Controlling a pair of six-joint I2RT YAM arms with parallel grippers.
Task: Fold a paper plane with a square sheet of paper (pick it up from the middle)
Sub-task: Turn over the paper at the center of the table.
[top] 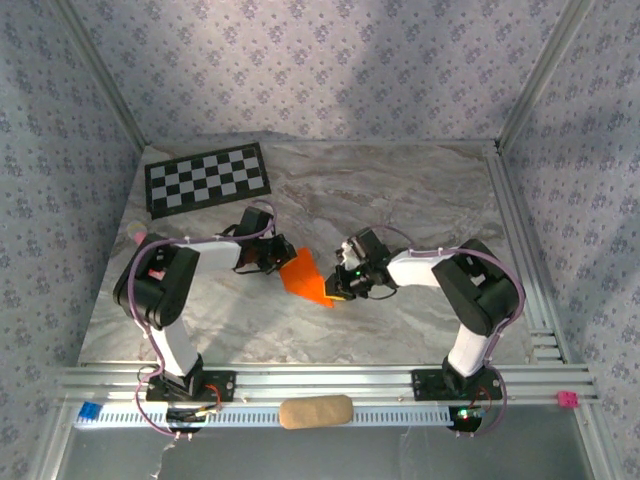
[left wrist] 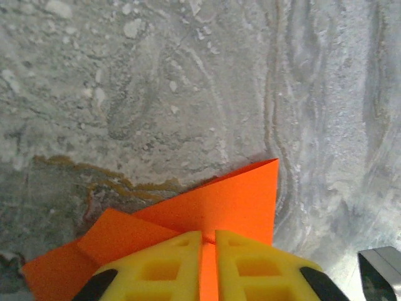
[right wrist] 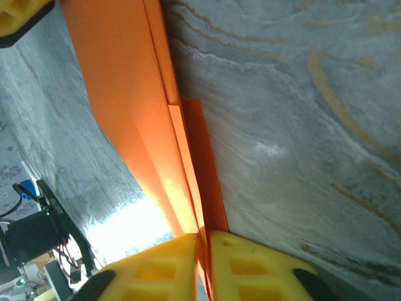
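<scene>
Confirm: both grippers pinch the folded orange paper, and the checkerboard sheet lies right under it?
Not quite. The left gripper and right gripper do both pinch the folded orange paper, but the checkerboard sheet is not under it. It lies at the far left corner of the marble table, apart from the paper, which has bare marble below it. The top external view shows this.

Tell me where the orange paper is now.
Top view: the orange paper is at mid-table, gripped by the left gripper on its left and the right gripper on its right.
</scene>
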